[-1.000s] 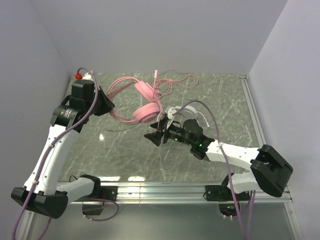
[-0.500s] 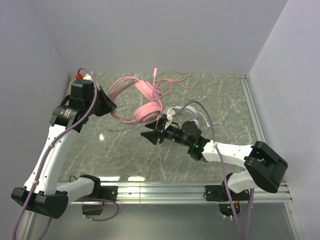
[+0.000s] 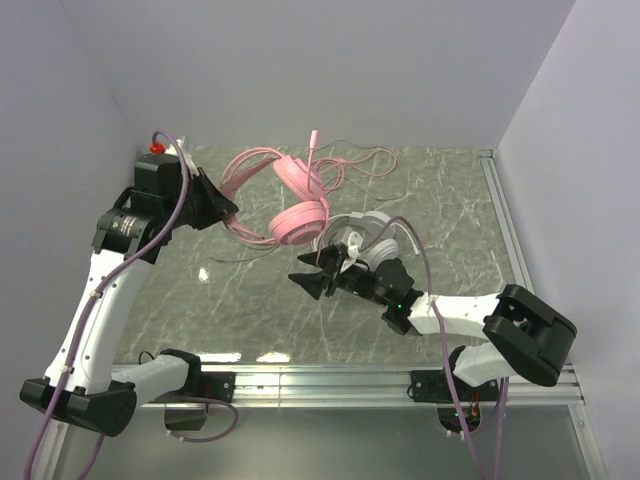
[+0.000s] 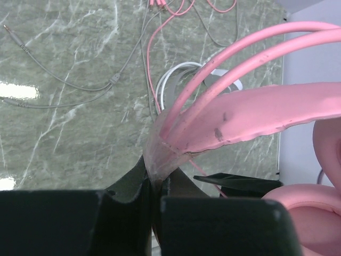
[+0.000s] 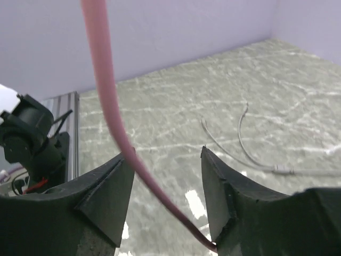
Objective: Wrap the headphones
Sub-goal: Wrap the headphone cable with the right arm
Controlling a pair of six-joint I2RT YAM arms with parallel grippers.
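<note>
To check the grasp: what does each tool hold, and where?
Left tool: pink headphones, by the headband. Right tool: open, holding nothing; the pink cable only passes between its fingers.

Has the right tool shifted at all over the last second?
Yes. The right tool has drawn back slightly toward the near rail, uncovering more of the white headphones.

Pink headphones point(image 3: 298, 222) with pink cable point(image 5: 103, 69), white headphones point(image 3: 366, 219), grey-green table point(image 3: 455, 225) veined white.
</note>
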